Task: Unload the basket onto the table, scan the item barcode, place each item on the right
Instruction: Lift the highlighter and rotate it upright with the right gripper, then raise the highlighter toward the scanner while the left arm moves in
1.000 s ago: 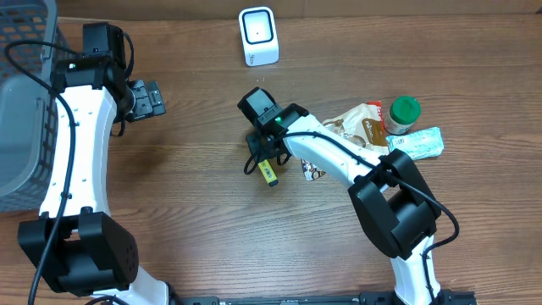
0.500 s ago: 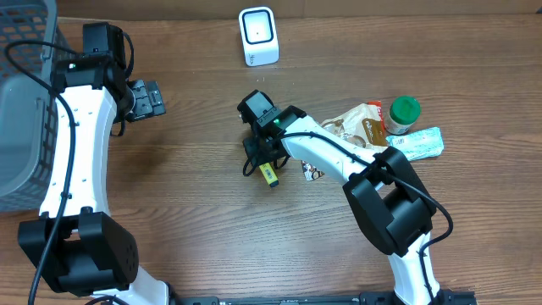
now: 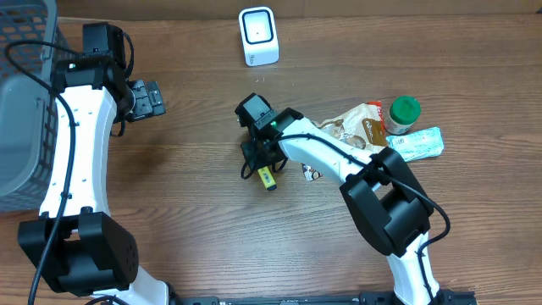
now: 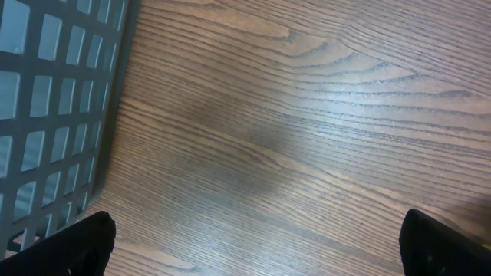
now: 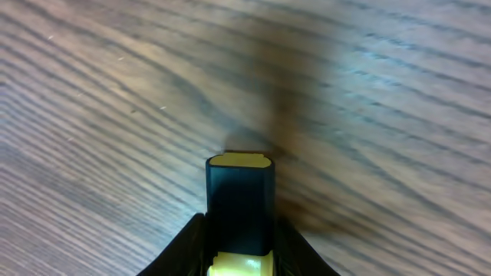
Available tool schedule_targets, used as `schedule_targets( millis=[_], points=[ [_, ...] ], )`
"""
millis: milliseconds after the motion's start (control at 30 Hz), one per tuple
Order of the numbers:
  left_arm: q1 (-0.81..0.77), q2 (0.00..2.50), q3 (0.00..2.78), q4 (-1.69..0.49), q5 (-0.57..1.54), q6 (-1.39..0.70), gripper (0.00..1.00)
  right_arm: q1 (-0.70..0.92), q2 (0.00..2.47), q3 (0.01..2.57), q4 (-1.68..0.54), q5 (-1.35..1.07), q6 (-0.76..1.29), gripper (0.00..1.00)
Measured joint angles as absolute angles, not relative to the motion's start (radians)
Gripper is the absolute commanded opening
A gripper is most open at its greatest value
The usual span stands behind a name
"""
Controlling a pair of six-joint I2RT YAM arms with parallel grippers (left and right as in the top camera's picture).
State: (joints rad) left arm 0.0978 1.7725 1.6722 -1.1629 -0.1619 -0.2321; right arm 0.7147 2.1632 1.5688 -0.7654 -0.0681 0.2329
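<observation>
Overhead first: the right hand [image 3: 262, 163] was down at mid-surface, pinching the black and yellow item [image 3: 268, 177], whose yellow end poked out toward 6 o'clock. The white scanner [image 3: 258, 36] stood well apart at 12 o'clock from the item, with only bare wooden surface [image 3: 186, 212] between them. Out at 3 o'clock lay a cluster: a small packet [image 3: 313, 173] just beside the right arm, a tan snack bag [image 3: 360, 125] partly under that arm, a green-lidded jar [image 3: 403, 113] and a pale teal packet [image 3: 419, 142]. The arm covered the item's upper part. The left hand [image 3: 146, 99] hung off at 10 o'clock, near the grey basket [image 3: 25, 127], which was cut off by the frame's left edge.

Over to the left wrist view: the hand was spread wide, its black fingertips [image 4: 80, 245] showing only in the bottom corners, with nothing but wood grain between them. The basket's grid wall ran from 9 to 11 o'clock, cropped.

Then the right wrist view: the item sat at 6 o'clock with a yellow end pointing to 12 o'clock and the fingers [image 5: 188, 241] pressed against both its sides. Its lower part was cut off, and no barcode could be made out. A blurred shadow lay on the wood toward 1 o'clock.
</observation>
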Motion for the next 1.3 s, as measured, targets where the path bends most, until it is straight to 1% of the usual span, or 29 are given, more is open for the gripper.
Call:
schedule_targets(
  millis=[200, 367, 467, 633, 767, 900, 1100, 1300],
  points=[
    [0.098, 1.773, 1.672, -1.163, -0.162, -0.232, 1.00, 0.746, 2.174, 1.569, -0.748, -0.066, 0.234, 0.28],
    [0.098, 1.773, 1.672, -1.163, -0.162, -0.232, 1.00, 0.768, 2.178, 1.575, -0.763, -0.013, 0.235, 0.27],
    [0.098, 1.773, 1.672, -1.163, -0.162, -0.232, 1.00, 0.779, 2.179, 1.589, -0.802, 0.017, 0.235, 0.24],
    [0.098, 1.773, 1.672, -1.163, -0.162, -0.232, 1.00, 0.782, 2.179, 1.599, -0.823, 0.071, 0.236, 0.17],
    [0.098, 1.773, 1.672, -1.163, -0.162, -0.232, 1.00, 0.782, 2.179, 1.602, -0.844, 0.142, 0.235, 0.17],
    [0.098, 1.773, 1.672, -1.163, -0.162, -0.232, 1.00, 0.785, 2.179, 1.603, -0.880, 0.229, 0.234, 0.14],
    [0.098, 1.773, 1.672, -1.163, -0.162, -0.232, 1.00, 0.802, 2.179, 1.603, -0.885, 0.353, 0.244, 0.14],
    [0.098, 1.773, 1.672, -1.163, -0.162, -0.232, 1.00, 0.878, 2.179, 1.603, -0.892, 0.542, 0.255, 0.11]
  ],
)
